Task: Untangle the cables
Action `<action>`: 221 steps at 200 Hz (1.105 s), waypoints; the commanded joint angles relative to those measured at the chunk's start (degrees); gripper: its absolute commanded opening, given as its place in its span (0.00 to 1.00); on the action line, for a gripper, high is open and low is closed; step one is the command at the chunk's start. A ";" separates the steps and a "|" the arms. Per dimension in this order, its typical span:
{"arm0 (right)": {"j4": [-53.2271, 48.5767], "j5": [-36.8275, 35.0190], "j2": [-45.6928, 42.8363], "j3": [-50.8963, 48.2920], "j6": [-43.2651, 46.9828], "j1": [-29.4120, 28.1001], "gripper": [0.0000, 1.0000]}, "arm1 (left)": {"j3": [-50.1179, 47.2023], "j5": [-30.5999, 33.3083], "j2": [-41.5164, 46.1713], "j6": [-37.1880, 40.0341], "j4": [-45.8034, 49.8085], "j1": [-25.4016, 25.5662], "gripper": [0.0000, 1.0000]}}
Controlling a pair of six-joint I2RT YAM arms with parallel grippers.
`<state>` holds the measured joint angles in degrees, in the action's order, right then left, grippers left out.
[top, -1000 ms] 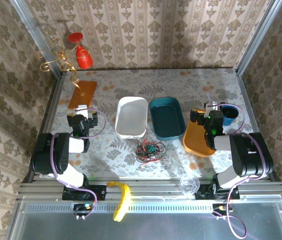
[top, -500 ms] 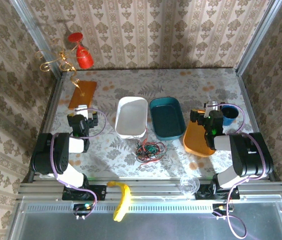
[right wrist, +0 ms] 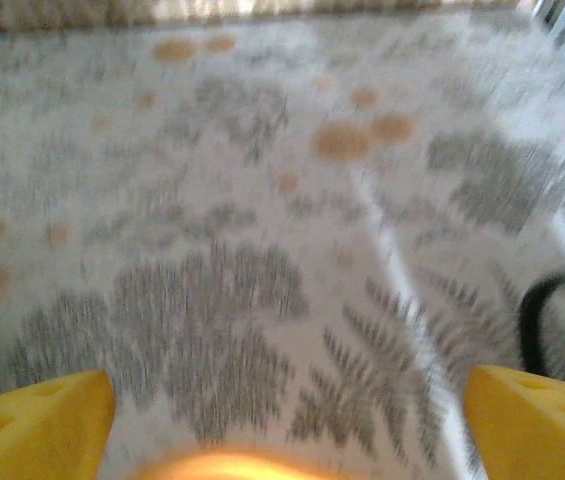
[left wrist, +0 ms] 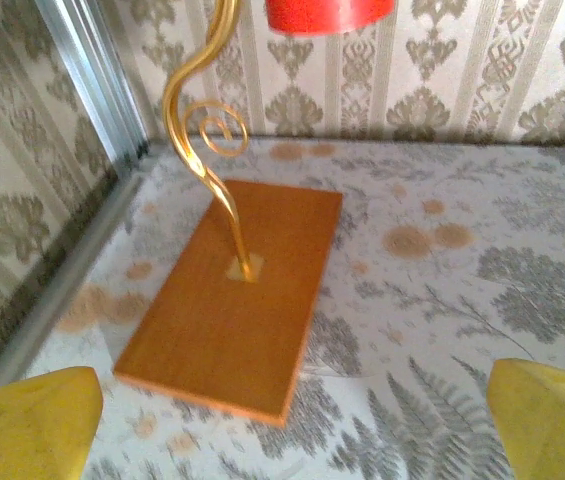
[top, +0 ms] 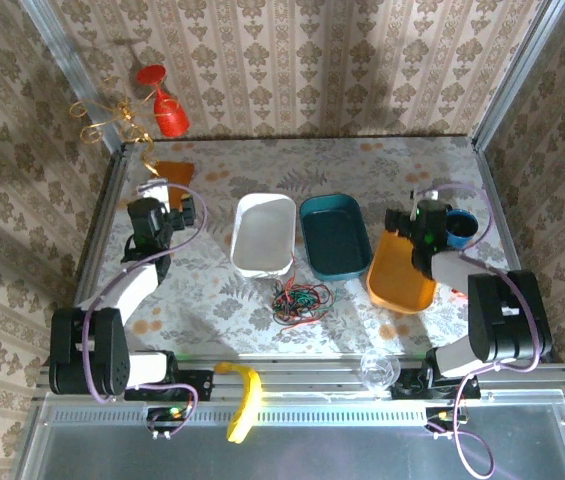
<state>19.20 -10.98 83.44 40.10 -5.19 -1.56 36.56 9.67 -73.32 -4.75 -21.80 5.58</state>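
Observation:
The cables [top: 300, 298] lie in one small tangled heap of red, green and black wire on the patterned table, in front of the white tray [top: 264, 233]. Neither gripper touches them. My left gripper [top: 154, 195] is at the far left, well behind the heap, at the near end of the orange board [top: 172, 172]. In the left wrist view the gripper [left wrist: 292, 420] is open, with its yellow fingertips [left wrist: 27, 425] wide apart and nothing between them. My right gripper [top: 424, 208] hovers at the back end of the orange tray [top: 400, 270]. In the right wrist view it [right wrist: 287, 420] is open over bare tablecloth.
A teal tray [top: 334, 235] sits beside the white one. A blue cup [top: 459, 228] stands right of my right gripper. A gold curly ribbon [left wrist: 207, 140] rises from the orange board [left wrist: 232, 290]. A banana [top: 244, 395] and a clear cup [top: 377, 370] lie at the front rail.
Both arms have stretched away from their folded pose toward the back of the table. The left gripper moved up to the orange board, the right a little toward the back. The cables have not moved.

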 commanded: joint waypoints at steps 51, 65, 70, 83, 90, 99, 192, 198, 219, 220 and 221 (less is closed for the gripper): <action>-40.78 -13.69 -11.19 9.49 -27.34 -13.71 0.77 | 4.97 4.70 -0.36 -15.31 14.63 15.85 1.00; -42.01 -8.43 -10.14 9.04 -33.21 -13.64 0.67 | 6.83 4.59 -2.35 -21.61 17.81 17.14 1.00; -42.20 -6.69 -9.47 8.95 -34.37 -13.69 0.65 | 7.13 4.02 -3.15 -23.83 18.36 17.40 1.00; -43.15 -5.50 -7.48 9.29 -37.59 -13.60 0.59 | 7.35 1.65 -4.85 -27.41 17.91 18.20 1.00; -43.19 -5.18 -6.70 9.45 -38.38 -13.35 0.58 | 7.47 1.73 -5.59 -28.44 17.68 19.01 1.00; -43.37 -4.21 -5.52 9.80 -39.60 -12.71 0.55 | 7.65 2.27 -6.46 -29.16 17.62 19.99 1.00; -41.09 1.10 4.45 14.99 -37.30 -10.83 0.44 | 9.05 -0.70 -10.32 -29.88 16.87 22.72 1.00; -41.00 1.27 5.06 15.43 -37.07 -10.81 0.41 | 9.05 -0.92 -10.37 -29.96 16.87 22.79 1.00; -41.41 1.45 7.26 17.26 -36.74 -10.77 0.39 | 9.06 -1.86 -10.53 -30.23 16.57 22.72 1.00; -41.38 1.43 7.40 17.32 -36.69 -10.80 0.39 | 9.06 -1.90 -10.53 -30.18 16.60 22.76 1.00; -41.41 1.41 7.51 17.40 -36.67 -10.77 0.39 | 9.06 -1.92 -10.57 -30.20 16.61 22.74 1.00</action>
<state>-21.21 -10.20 88.27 54.81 -42.02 -12.43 44.36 9.58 -83.33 -33.50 -5.37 28.10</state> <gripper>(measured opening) 0.397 0.999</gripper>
